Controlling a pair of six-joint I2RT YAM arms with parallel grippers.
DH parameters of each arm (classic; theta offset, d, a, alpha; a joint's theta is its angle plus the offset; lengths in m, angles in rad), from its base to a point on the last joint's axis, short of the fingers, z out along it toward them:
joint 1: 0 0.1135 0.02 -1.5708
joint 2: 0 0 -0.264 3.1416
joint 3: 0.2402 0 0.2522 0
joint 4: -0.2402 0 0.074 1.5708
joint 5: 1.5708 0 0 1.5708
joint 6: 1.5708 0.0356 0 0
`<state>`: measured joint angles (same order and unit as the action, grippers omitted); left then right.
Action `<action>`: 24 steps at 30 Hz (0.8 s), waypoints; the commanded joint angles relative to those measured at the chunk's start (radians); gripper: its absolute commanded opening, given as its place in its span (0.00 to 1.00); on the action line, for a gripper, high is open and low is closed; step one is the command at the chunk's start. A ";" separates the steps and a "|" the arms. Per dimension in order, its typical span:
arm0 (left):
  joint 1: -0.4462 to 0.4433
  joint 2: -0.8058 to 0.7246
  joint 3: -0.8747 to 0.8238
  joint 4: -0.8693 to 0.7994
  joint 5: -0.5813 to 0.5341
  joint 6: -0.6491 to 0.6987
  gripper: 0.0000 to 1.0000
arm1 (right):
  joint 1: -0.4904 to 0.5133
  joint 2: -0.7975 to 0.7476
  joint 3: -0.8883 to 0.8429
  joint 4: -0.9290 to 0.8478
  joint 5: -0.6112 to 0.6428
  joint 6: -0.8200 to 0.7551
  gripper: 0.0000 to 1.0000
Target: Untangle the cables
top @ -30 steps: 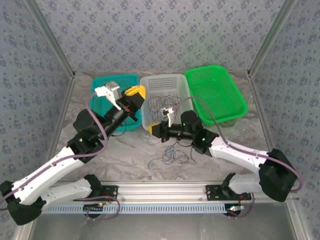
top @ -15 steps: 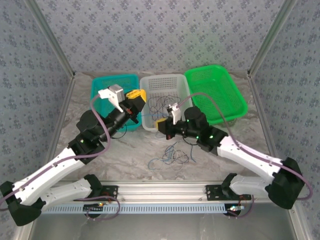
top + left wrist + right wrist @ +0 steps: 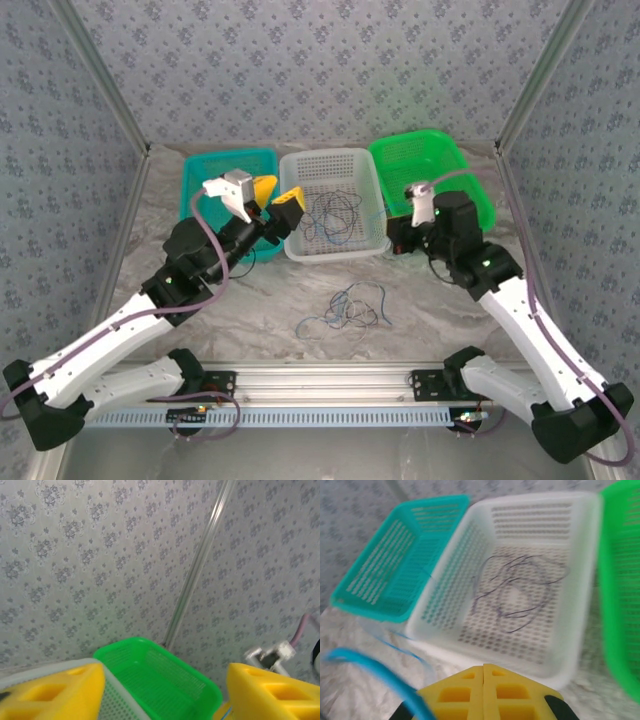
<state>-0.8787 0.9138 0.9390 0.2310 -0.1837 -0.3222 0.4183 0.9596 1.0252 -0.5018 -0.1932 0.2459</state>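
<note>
One dark purple cable (image 3: 330,212) lies in loose loops on the floor of the white basket (image 3: 300,165); the right wrist view shows this cable (image 3: 520,587) too. A tangle of thin blue and dark cables (image 3: 345,308) rests on the table in front of the baskets. My left gripper (image 3: 276,191) hovers open between the teal and white baskets, and nothing sits between its yellow fingers (image 3: 55,690). My right gripper (image 3: 483,668) is shut, with a thin blue cable held between the pads, and aims at the white basket from its front right corner.
Teal basket (image 3: 205,165), white basket and green basket (image 3: 470,190) stand side by side at the back of the table. Patterned walls and metal frame posts enclose the area. The marbled table top (image 3: 440,310) shows around the loose tangle.
My left gripper has opened above the teal and white baskets. My right arm has swung from in front of the white basket to the right, toward the green basket, staying shut.
</note>
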 commanded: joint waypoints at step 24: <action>0.004 -0.218 -0.323 -0.147 -0.059 -0.172 0.91 | -0.420 0.346 0.503 -0.058 -0.087 -0.023 0.00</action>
<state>-0.8787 0.7136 0.6388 0.1047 -0.2329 -0.4397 0.0090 1.2743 1.5021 -0.5644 -0.2840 0.2199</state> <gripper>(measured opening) 0.912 0.071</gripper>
